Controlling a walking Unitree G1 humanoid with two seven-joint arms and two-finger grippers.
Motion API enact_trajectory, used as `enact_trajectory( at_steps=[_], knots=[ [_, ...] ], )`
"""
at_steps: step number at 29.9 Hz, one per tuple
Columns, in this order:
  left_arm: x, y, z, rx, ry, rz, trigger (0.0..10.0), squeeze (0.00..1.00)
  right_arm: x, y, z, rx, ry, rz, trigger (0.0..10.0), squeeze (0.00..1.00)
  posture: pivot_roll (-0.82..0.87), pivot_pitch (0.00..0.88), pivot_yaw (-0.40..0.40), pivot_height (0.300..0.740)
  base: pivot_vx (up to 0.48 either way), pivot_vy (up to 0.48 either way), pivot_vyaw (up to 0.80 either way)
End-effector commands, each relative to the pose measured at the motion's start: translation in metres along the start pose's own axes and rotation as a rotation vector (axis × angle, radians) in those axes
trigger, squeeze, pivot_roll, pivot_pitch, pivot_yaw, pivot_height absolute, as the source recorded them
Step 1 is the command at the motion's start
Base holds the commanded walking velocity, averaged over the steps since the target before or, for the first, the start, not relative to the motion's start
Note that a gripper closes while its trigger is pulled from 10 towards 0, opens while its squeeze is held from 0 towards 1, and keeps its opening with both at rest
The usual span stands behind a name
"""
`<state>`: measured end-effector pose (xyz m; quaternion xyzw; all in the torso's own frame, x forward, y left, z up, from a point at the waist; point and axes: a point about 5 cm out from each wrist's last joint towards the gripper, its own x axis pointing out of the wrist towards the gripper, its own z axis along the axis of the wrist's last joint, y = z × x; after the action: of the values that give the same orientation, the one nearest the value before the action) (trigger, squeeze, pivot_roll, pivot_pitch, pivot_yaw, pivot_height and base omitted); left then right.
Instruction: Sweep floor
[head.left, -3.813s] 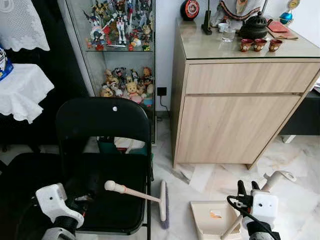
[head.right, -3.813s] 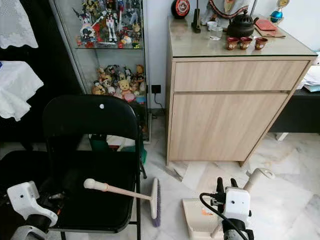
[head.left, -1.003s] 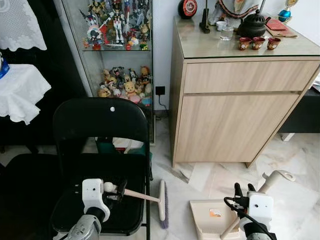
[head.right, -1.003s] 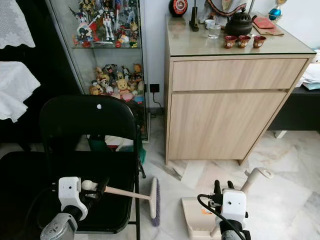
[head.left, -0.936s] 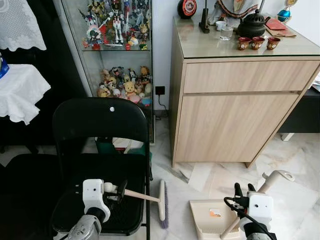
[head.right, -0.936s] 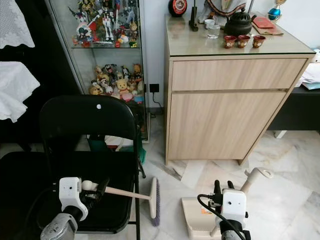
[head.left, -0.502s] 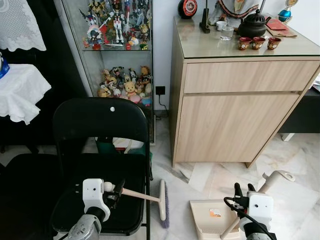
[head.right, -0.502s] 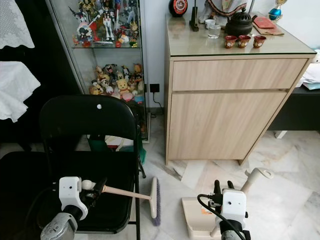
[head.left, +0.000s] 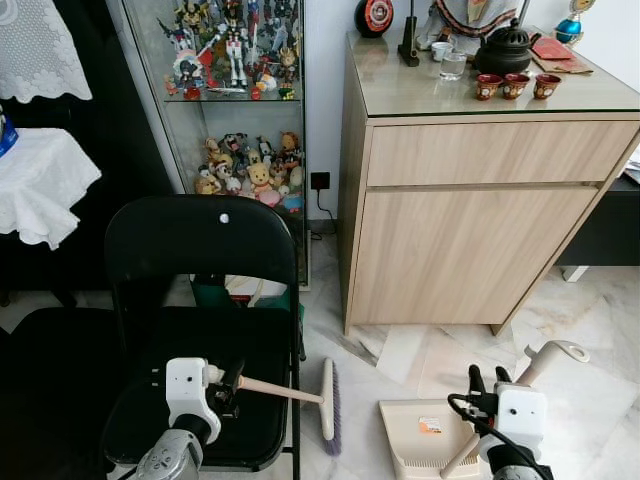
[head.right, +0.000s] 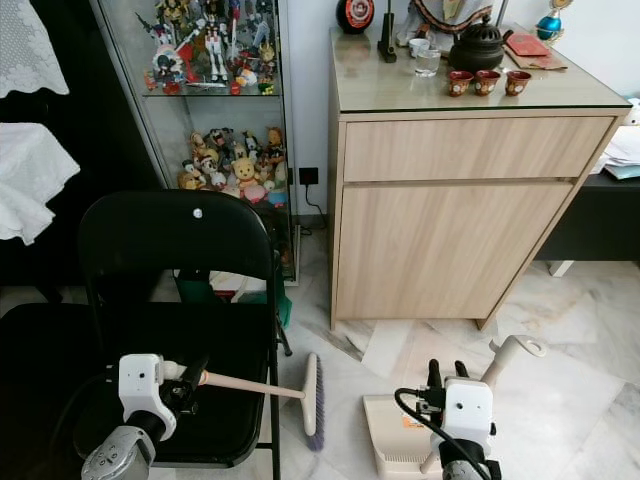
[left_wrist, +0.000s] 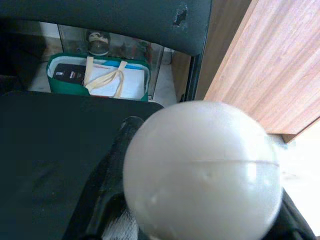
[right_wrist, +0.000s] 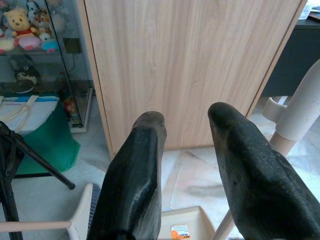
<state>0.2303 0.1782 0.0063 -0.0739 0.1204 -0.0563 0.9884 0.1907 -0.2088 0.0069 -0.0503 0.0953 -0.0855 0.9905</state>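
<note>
Sweeping looks barely begun, judging by the layout: the broom is gripped but nothing is visibly gathered in the dustpan, and no swept pile can be made out on the marble floor.

The left gripper is pinched on the broom's handle just below its round white end knob (the knob sits right in front of the left wrist camera). The handle runs from over the seat of the black folding chair out past the seat's edge to the brush head, which sits at the floor between chair and dustpan; whether the bristles touch the tiles is hard to tell.

What is left: free the broom from the chair, drag debris toward the dustpan, collect it.

Pose: left arm low in front of the robot, wrist over the chair seat, fingers pointing along the handle toward the dustpan side. Right gripper hovers low above the dustpan, fingers spread and empty, pointing at the wooden cabinet; the dustpan's upright handle is just beside it, not grasped.
</note>
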Motion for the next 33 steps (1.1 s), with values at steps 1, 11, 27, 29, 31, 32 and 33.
enact_trajectory(
  at_steps=[1, 11, 27, 29, 31, 32, 33],
  knots=[
    [0.001, 0.000, -0.001, 0.021, 0.006, -0.007, 0.0, 0.00, 0.001, 0.001, 0.001, 0.004, 0.000, 0.004, 10.0, 0.00, -0.10, 0.000, 0.004, 0.740, 0.000, 0.000, 0.00],
    [0.004, -0.002, 0.007, 0.001, -0.028, -0.017, 0.0, 0.00, 0.005, 0.002, 0.001, 0.010, -0.003, 0.001, 10.0, 0.00, -0.10, 0.000, 0.008, 0.740, 0.000, 0.000, 0.00],
    [-0.013, -0.001, 0.027, 0.120, -0.113, -0.034, 1.5, 0.00, 0.011, 0.003, 0.004, 0.021, -0.019, -0.003, 10.0, 0.00, -0.09, 0.000, 0.017, 0.740, 0.000, 0.000, 0.00],
    [-0.013, -0.002, 0.031, 0.132, -0.136, -0.039, 7.8, 0.00, 0.012, 0.003, 0.004, 0.021, -0.021, -0.002, 10.0, 0.00, -0.09, 0.000, 0.017, 0.740, 0.000, 0.000, 0.00],
    [-0.014, -0.005, 0.038, 0.143, -0.158, -0.053, 10.0, 0.00, 0.012, 0.004, 0.004, 0.021, -0.022, 0.001, 10.0, 0.00, -0.09, 0.000, 0.017, 0.740, 0.000, 0.000, 0.00],
    [-0.013, -0.006, 0.038, 0.145, -0.159, -0.054, 10.0, 0.00, 0.012, 0.004, 0.004, 0.022, -0.022, 0.002, 10.0, 0.00, -0.09, 0.000, 0.017, 0.740, 0.000, 0.000, 0.00],
    [-0.013, -0.006, 0.039, 0.146, -0.160, -0.054, 10.0, 0.00, 0.012, 0.005, 0.004, 0.022, -0.023, 0.002, 10.0, 0.00, -0.09, 0.000, 0.017, 0.740, 0.000, 0.000, 0.00]
  ],
)
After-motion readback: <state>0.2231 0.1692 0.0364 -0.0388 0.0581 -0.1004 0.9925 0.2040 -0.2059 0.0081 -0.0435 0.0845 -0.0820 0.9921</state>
